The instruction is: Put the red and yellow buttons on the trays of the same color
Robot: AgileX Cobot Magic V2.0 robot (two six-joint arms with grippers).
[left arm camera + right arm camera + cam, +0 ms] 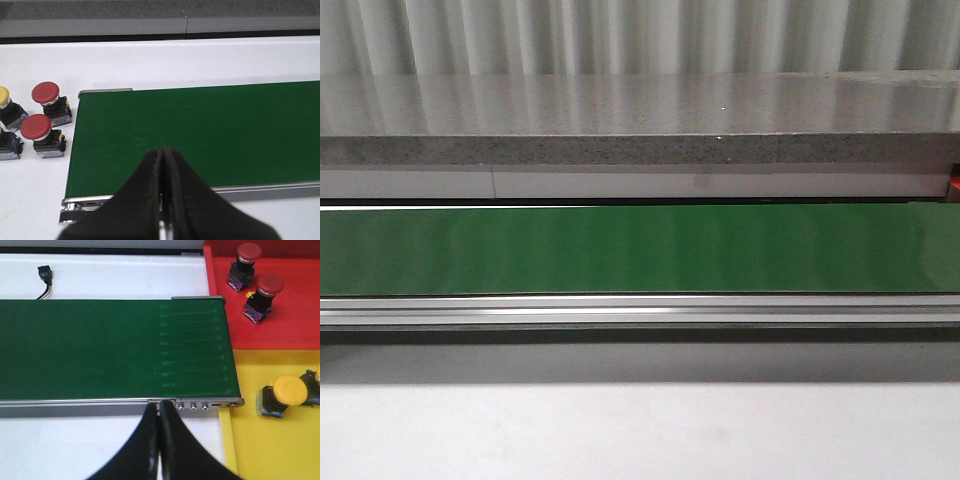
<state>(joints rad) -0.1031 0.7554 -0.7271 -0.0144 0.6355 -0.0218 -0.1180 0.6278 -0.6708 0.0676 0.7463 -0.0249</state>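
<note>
In the left wrist view two red buttons [45, 93] [36, 127] and a yellow button [3, 95] stand on the white table beside the end of the green belt [200, 135]. My left gripper [162, 150] is shut and empty over the belt's near edge. In the right wrist view the red tray [280, 325] holds two red buttons [248, 252] [270, 285], and the yellow tray [280, 440] holds a yellow button [289, 390] and another at the frame edge [317, 376]. My right gripper [160, 405] is shut and empty at the belt's near rail.
The front view shows only the green belt [640, 250], its metal rail [640, 310] and a grey counter [640, 120] behind; no arm or button shows there. A small black plug with a cable [45, 274] lies on the table beyond the belt.
</note>
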